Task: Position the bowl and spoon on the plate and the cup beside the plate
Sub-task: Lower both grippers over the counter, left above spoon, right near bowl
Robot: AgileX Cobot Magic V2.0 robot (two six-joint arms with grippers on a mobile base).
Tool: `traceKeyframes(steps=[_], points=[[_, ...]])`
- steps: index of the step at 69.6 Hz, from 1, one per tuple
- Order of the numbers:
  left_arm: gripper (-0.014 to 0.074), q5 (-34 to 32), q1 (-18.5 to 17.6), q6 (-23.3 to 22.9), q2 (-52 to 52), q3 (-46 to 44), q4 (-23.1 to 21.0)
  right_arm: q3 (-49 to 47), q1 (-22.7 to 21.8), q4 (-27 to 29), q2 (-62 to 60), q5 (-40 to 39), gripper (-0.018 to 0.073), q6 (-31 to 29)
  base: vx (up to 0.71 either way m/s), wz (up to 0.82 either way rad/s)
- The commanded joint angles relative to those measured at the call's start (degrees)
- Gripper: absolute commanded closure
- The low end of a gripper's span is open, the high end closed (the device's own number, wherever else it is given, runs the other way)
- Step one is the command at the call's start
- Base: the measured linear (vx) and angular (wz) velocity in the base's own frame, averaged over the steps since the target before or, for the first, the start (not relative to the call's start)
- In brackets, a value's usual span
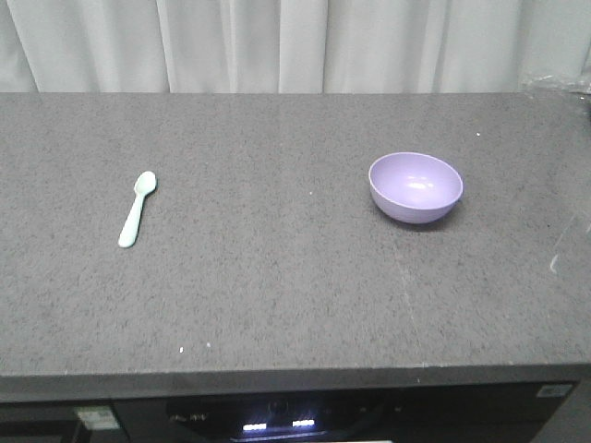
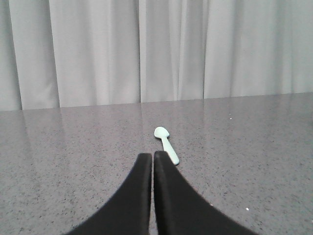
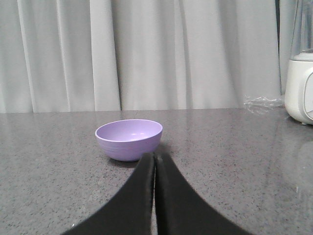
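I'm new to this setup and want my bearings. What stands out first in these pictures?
A lavender bowl sits upright on the right of the dark speckled table; a mint-green spoon lies far off on the left. The left claw and right claw are shut, empty.

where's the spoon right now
In the front view the spoon lies on the left of the table, well apart from the bowl on the right.

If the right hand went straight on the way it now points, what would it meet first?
Probably the curtain behind the table, passing over the bowl, which stands upright ahead of the shut right hand in the right wrist view, slightly left of its centreline. The gap between them is hard to judge.
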Motion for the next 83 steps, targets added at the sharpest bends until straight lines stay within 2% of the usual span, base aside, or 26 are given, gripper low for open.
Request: traceKeyframes(steps=[1, 42, 83], points=[[0.0603, -4.24, -0.44, -0.60, -0.88, -0.53, -0.29, 0.23, -0.36, -0.39, -0.54, -4.21, 0.0565, -0.14, 0.20, -0.01], [0.0603, -4.24, -0.44, -0.60, -0.88, -0.53, -0.29, 0.23, -0.36, -0.39, -0.54, -4.21, 0.0565, -0.14, 0.16, -0.01], [0.0603, -4.24, -0.44, -0.60, -0.88, -0.53, -0.29, 0.23, -0.36, -0.39, -0.54, -4.21, 0.0565, -0.14, 0.02, -0.01]])
